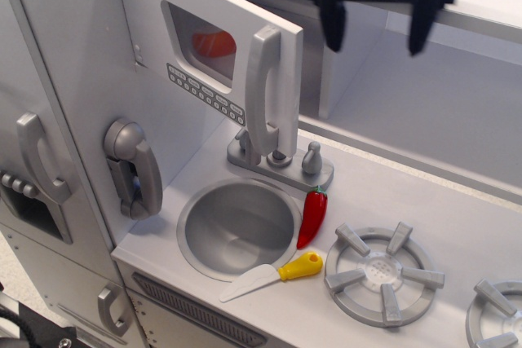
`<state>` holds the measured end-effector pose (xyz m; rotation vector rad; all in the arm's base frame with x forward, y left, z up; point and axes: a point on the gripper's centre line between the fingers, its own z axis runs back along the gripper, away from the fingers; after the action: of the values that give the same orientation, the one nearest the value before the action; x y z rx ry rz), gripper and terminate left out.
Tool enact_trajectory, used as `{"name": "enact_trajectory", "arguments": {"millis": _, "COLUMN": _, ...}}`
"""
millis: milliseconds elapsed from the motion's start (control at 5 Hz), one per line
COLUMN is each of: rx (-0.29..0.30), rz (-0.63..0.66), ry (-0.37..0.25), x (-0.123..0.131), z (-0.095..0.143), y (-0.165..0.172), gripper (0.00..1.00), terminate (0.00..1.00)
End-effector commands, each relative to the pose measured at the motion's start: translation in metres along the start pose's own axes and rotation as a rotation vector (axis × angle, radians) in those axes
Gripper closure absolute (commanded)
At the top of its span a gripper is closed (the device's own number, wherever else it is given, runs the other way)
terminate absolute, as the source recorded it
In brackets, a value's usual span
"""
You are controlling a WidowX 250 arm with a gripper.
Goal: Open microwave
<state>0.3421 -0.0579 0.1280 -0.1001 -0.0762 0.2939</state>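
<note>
Microwave [214,46] door ajar, handle [265,91] free. Claw [374,28] high above, fingers spread wide, holding nothing.

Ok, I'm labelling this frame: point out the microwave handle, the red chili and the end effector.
microwave handle [265,91], main view, mid-shaft.
red chili [311,218], main view, middle of body.
end effector [375,30], main view, midway between the fingertips.

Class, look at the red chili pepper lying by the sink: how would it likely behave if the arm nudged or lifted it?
The red chili pepper looks glossy, so probably hard plastic: stiff and a bit slippery. Its rounded, tapered body lies flat on the counter, so a sideways nudge might roll it toward the sink. It is likely light.
</note>
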Motion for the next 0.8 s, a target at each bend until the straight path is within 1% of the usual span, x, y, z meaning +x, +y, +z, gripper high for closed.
{"name": "enact_trajectory", "arguments": {"millis": 0, "rx": 0.047, "rz": 0.009, "ry": -0.148, "x": 0.012, "z": 0.018, "y": 0.027, "gripper": 0.0, "terminate": 0.0}}
{"name": "enact_trajectory", "arguments": {"millis": 200, "rx": 0.07, "rz": 0.02, "ry": -0.201, "x": 0.009, "z": 0.013, "y": 0.05, "gripper": 0.0, "terminate": 0.0}}
{"name": "enact_trajectory", "arguments": {"millis": 400, "rx": 0.101, "rz": 0.003, "ry": -0.235, "x": -0.001, "z": 0.008, "y": 0.074, "gripper": 0.0, "terminate": 0.0}}
{"name": "enact_trajectory", "arguments": {"millis": 600, "rx": 0.1, "rz": -0.037, "ry": -0.241, "x": -0.021, "z": 0.012, "y": 0.095, "gripper": 0.0, "terminate": 0.0}}
